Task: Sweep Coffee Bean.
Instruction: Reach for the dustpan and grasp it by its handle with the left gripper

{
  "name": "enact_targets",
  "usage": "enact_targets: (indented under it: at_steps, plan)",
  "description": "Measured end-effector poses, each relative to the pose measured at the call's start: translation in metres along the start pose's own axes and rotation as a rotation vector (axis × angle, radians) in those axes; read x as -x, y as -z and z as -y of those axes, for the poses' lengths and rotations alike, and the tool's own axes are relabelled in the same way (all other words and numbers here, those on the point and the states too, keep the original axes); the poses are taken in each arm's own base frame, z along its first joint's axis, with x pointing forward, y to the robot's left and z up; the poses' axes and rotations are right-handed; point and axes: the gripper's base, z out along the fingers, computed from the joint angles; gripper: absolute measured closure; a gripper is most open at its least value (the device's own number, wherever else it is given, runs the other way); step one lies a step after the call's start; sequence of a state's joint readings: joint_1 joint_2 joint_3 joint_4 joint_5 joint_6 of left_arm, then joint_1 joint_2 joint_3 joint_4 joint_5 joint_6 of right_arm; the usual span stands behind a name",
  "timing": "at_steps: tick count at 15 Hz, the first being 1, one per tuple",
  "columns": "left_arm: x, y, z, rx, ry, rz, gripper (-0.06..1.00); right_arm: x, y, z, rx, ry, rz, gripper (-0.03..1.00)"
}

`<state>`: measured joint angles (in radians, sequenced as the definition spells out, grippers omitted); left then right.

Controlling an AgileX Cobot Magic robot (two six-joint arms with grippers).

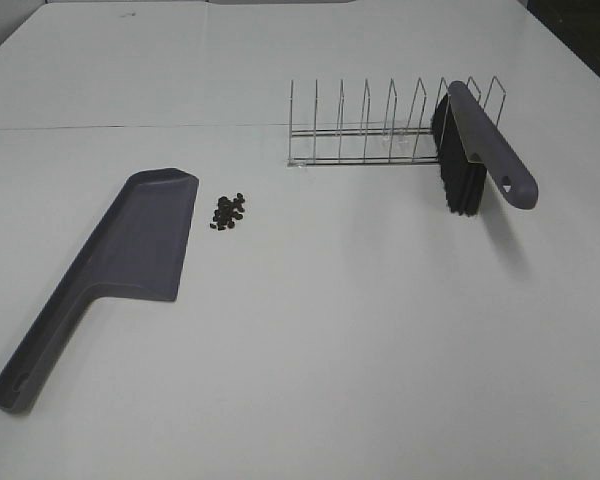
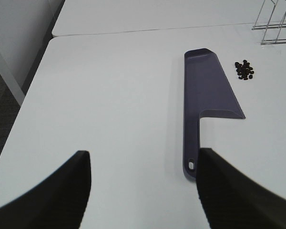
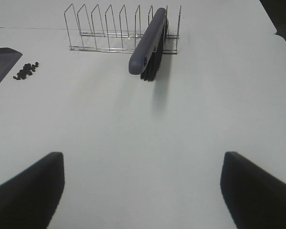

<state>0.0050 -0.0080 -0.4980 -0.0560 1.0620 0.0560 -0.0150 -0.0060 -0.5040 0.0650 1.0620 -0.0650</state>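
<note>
Grey dustpan (image 1: 145,235): lies flat on the white table (image 1: 360,350) at about 9 o'clock from the table's middle. Its handle runs back toward 7 o'clock.
Coffee beans (image 1: 228,211): a small dark cluster on the bare table at about 10 o'clock from the middle. They sit at 3 o'clock of the pan's long open edge, near it but not touching.
Wire rack (image 1: 365,130): stands at about 1 o'clock, well apart from the beans.
Brush (image 1: 485,150): lodged in the rack's end at 2 o'clock, with its black bristles hanging down and its grey handle sloping out toward 4 o'clock.
My left gripper (image 2: 144,153): jaws part open with nothing between them, hanging over the table beside the pan's handle end.
My right gripper (image 3: 143,155): jaws fully apart and empty, with the brush at 12 o'clock ahead of it.
</note>
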Motion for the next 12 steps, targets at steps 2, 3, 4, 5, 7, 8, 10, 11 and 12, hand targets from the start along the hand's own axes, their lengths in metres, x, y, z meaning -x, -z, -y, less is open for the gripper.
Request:
enact_targets:
  at_steps: [2,3,4,5,7,8,10,11,12]
  plan:
    - [0.0,0.0,0.0,0.0,0.0,0.0,0.35,0.0,0.0,0.0,0.0,0.0,0.0,0.13]
    - [0.0,0.0,0.0,0.0,0.0,0.0,0.35,0.0,0.0,0.0,0.0,0.0,0.0,0.13]
    - [0.0,0.0,0.0,0.0,0.0,0.0,0.35,0.0,0.0,0.0,0.0,0.0,0.0,0.13]
    - [0.0,0.0,0.0,0.0,0.0,0.0,0.35,0.0,0.0,0.0,0.0,0.0,0.0,0.13]
    - [0.0,0.0,0.0,0.0,0.0,0.0,0.35,0.0,0.0,0.0,0.0,0.0,0.0,0.13]
    - [0.0,0.0,0.0,0.0,0.0,0.0,0.35,0.0,0.0,0.0,0.0,0.0,0.0,0.13]
    - [0.0,0.0,0.0004,-0.004,0.013,0.0,0.35,0.0,0.0,0.0,0.0,0.0,0.0,0.13]
    - [0.0003,0.0,0.0009,-0.01,0.034,0.003,0.35,0.0,0.0,0.0,0.0,0.0,0.0,0.13]
    - [0.0035,0.0023,0.0015,-0.016,0.065,0.026,0.35,0.0,0.0,0.0,0.0,0.0,0.0,0.13]
